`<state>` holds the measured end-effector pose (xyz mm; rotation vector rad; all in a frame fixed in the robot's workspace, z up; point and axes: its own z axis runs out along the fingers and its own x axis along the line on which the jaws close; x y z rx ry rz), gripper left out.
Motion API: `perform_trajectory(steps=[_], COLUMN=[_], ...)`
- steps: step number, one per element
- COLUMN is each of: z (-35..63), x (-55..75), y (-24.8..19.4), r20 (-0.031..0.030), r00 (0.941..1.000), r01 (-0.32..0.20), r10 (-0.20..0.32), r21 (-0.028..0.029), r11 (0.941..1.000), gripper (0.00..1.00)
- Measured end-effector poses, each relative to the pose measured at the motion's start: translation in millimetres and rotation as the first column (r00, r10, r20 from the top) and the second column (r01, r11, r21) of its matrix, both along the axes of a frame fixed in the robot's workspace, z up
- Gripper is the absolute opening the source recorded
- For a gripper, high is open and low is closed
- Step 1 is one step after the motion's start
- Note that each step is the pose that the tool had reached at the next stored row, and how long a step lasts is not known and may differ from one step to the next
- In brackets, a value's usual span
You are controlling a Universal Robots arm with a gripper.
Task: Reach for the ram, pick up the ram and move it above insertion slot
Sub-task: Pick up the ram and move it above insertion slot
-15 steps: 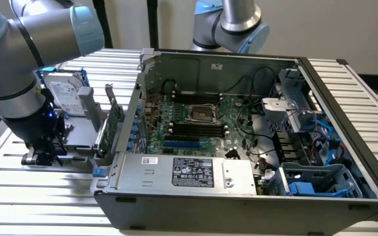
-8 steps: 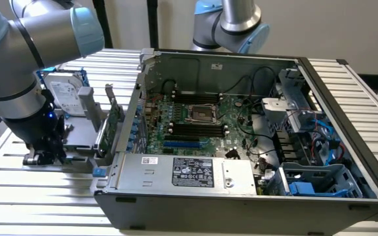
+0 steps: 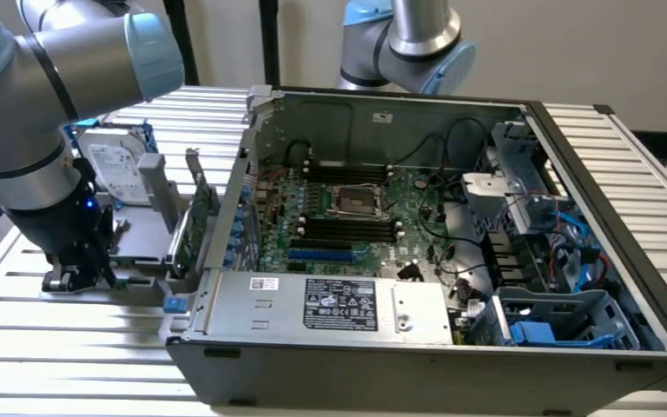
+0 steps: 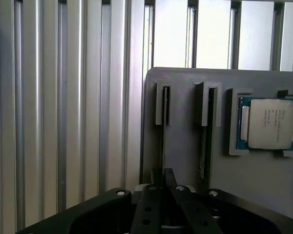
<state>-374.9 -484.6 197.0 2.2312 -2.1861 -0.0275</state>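
Standing edge-on, ram (image 4: 164, 127) directly at claw (image 4: 164, 176).

Counting now: two robot arms in the exterior view, a near arm (image 3: 32, 130) and a far arm (image 3: 409, 39) behind the case. One open computer case (image 3: 426, 373), one motherboard (image 3: 420, 208) inside it, one silver power supply (image 3: 253, 304), one hard drive (image 3: 119, 165), one upright green card (image 3: 202, 208). Wrist view: one gripper (image 4: 163, 178), one grey holder (image 4: 263, 185) right in front of it, two narrow slots, first slot (image 4: 164, 105) and second slot (image 4: 207, 107), straight ahead of the gripper, and one processor chip (image 4: 268, 123) beside them.
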Motion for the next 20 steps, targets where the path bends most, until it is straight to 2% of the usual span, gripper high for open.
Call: perform_trajectory(steps=[10,20], z=[0.4,12.3], x=[0.1,0.0], y=[0.0,0.0], r20=[0.0002,0.0], r00=[1.0,1.0], r01=[0.0,0.0], r10=[0.0,0.0], r21=[0.0001,0.0004], r11=[1.0,1.0], gripper=[0.13,0.13])
